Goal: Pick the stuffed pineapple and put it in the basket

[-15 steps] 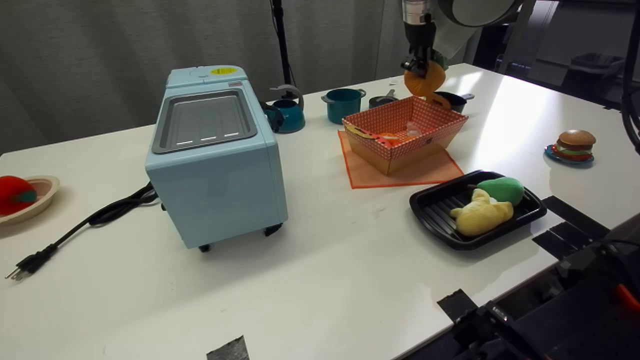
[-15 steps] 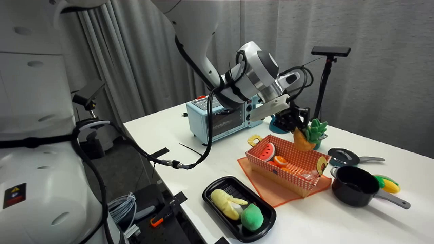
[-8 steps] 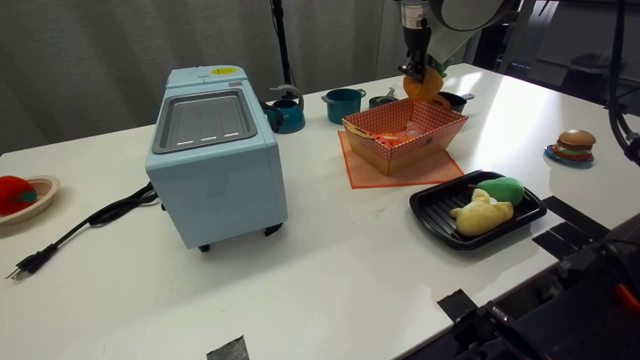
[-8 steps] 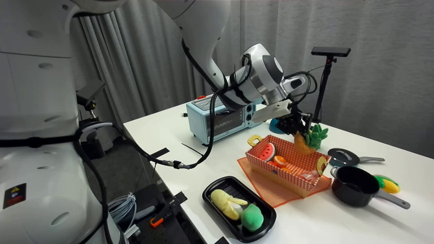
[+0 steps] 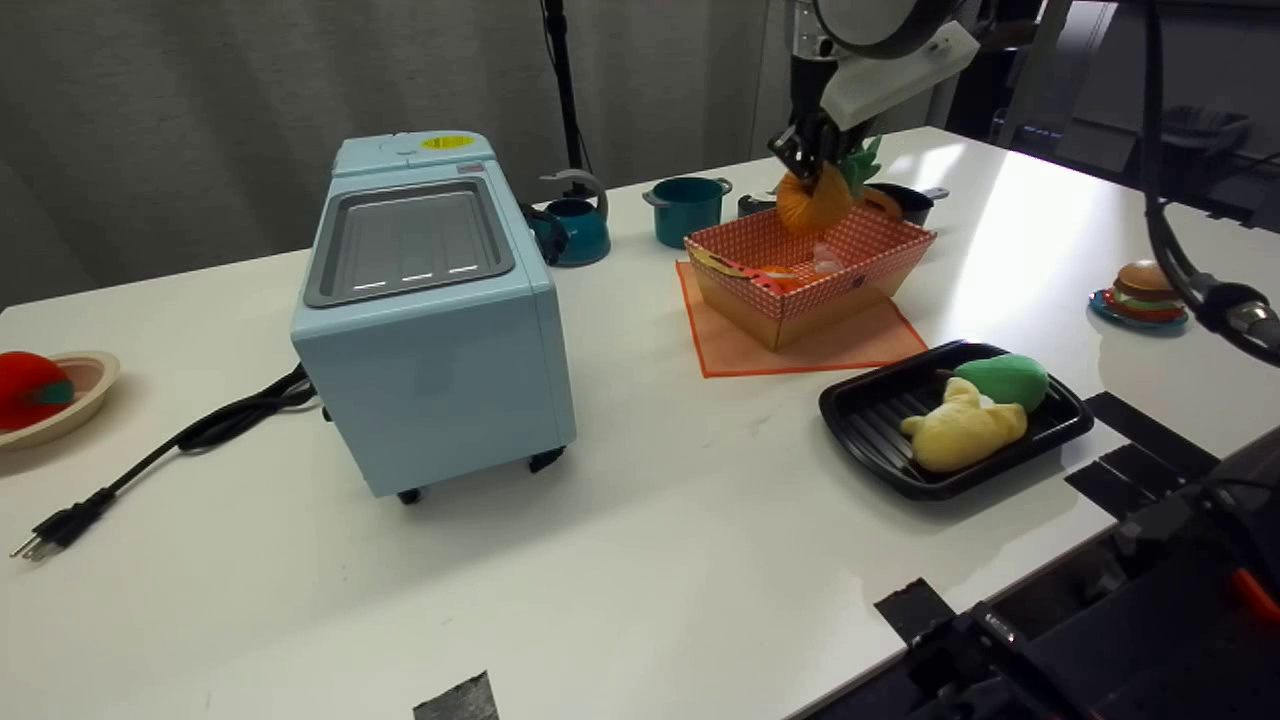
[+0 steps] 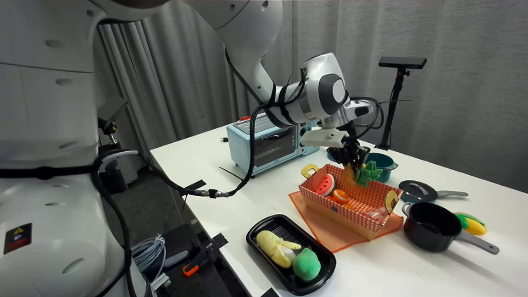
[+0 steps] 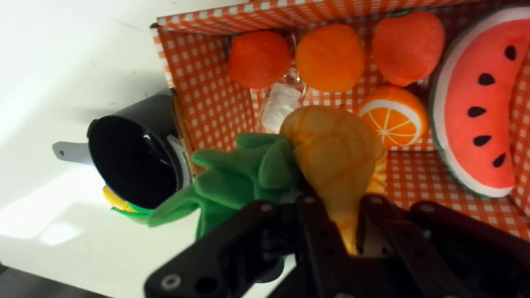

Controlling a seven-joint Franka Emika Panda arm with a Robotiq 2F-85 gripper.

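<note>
Pinches the stuffed pineapple (image 7: pixel 321 151) between the fingers (image 7: pixel 319 231), with the basket (image 6: pixel 346 218) below them; done picking, yet to release.

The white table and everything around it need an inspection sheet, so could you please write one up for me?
Surface: white tabletop, dark tape patches near an edge, flat salmon-orange cloth.
Job's things: green-leaved orange plush pineapple held over the rectangular red-and-white-checked basket; contact inside can't be told. Basket stands on the cloth.
Clutter: black rectangular tray bearing a pale-yellow plush toy and a rounded green plush toy; light-blue box-shaped toaster oven; round black pot; red watermelon-slice plush inside the basket.
Gripper: black gripper closed on the pineapple.
Cables: black power cord and its plug lying on the tabletop; black cable looping beside the white robot arm.
Surroundings: grey fabric curtains, slim black stand.
</note>
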